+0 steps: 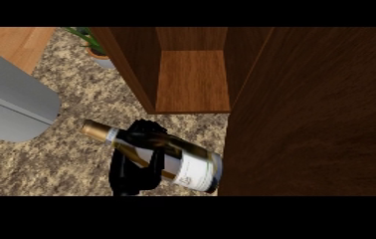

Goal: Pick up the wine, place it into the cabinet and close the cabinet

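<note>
The wine bottle (172, 156) has a gold foil neck pointing to the upper left and a white label near its base at the lower right. My left hand (134, 169) is shut on it, fingers curled over the bottle's middle, above the speckled counter (73, 158). The bottle lies slanted, just in front of and below the wooden cabinet (192, 78), whose inside is open and bare. The cabinet's door (305, 118) stands swung open at the right, right beside the bottle's base. My right hand does not show.
A potted plant (99, 51) stands at the back left beside the cabinet's left wall. A grey rounded shape (23, 103) comes in from the left edge. A wooden surface (22, 41) shows at the top left corner.
</note>
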Tool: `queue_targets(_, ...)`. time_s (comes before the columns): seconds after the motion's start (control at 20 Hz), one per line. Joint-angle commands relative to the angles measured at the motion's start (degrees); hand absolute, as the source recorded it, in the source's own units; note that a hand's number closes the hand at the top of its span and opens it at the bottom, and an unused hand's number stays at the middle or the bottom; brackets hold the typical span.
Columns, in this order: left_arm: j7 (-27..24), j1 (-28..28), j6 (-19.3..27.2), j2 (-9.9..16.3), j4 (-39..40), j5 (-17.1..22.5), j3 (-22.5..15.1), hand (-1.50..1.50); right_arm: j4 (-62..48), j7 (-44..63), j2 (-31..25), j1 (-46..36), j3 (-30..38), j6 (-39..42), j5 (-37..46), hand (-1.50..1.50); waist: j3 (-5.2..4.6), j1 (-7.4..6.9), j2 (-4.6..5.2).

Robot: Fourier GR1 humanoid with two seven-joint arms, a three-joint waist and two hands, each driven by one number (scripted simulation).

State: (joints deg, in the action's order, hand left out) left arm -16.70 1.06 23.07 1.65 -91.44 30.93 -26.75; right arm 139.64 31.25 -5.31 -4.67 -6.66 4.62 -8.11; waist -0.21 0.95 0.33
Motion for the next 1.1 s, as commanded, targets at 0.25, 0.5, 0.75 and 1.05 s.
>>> queue_targets(0.25,-15.3,-9.8,-9.2,-1.6,26.7,11.4,3.1,1.50,0.6,2.7,-0.7,0.0,2.3,1.2,-4.2,-1.50,0.17,-0.39,-0.21)
queue_targets(0.5,-19.8,-15.3,-5.5,-1.6,33.5,16.0,-2.3,1.50,3.3,0.7,1.9,3.6,-1.5,1.0,-0.4,-1.50,0.17,-0.20,-0.26)
queue_targets(0.75,-27.1,-21.9,-5.6,-1.6,41.0,23.2,-5.6,1.50,-1.3,-0.7,0.4,0.1,3.4,3.1,-4.8,-1.50,0.18,-0.17,-0.20)
queue_targets(1.05,-27.0,-26.1,-6.3,-1.6,45.7,25.4,-5.3,1.50,-2.4,-2.6,0.1,1.8,5.9,4.5,-6.3,-1.50,0.19,-0.25,-0.24)
